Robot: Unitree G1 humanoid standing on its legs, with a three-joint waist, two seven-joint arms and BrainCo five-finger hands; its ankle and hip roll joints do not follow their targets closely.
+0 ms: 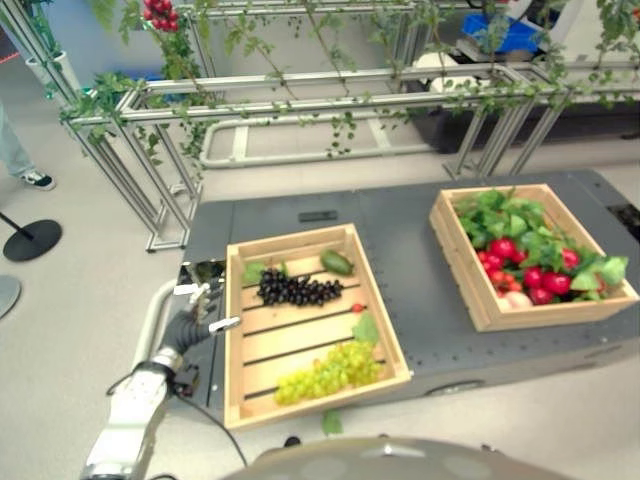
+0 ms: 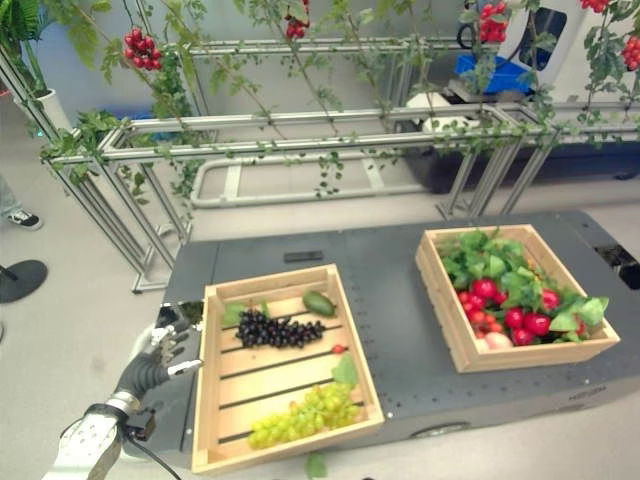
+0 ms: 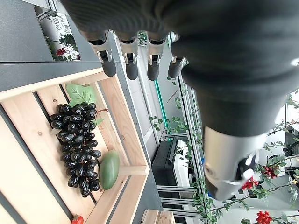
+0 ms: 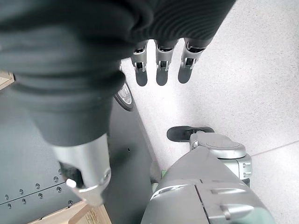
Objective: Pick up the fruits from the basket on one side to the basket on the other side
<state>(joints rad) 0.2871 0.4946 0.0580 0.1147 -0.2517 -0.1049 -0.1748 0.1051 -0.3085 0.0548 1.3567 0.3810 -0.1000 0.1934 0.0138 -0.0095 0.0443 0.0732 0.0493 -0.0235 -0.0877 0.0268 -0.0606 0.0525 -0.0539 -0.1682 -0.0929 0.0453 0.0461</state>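
A wooden crate (image 1: 233, 345) on the left of the dark table holds black grapes (image 1: 298, 290), a green fruit (image 1: 337, 262), green grapes (image 1: 330, 370) and a tiny red berry (image 1: 357, 308). The right crate (image 1: 457, 262) is full of green leaves and red fruits (image 1: 530, 272). My left hand (image 1: 200, 308) hovers just outside the left crate's left wall, open and holding nothing. Its wrist view looks past its fingers (image 3: 130, 63) at the black grapes (image 3: 77, 149) and green fruit (image 3: 109, 170). My right hand (image 4: 161, 65) hangs open over the floor beside the table.
The grey table (image 1: 400, 250) carries both crates with a bare strip between them. Behind it stands a metal frame (image 1: 300, 100) draped in vines and red berries. A person's shoe (image 1: 36, 179) and a black round stand base (image 1: 30, 240) are on the floor at far left.
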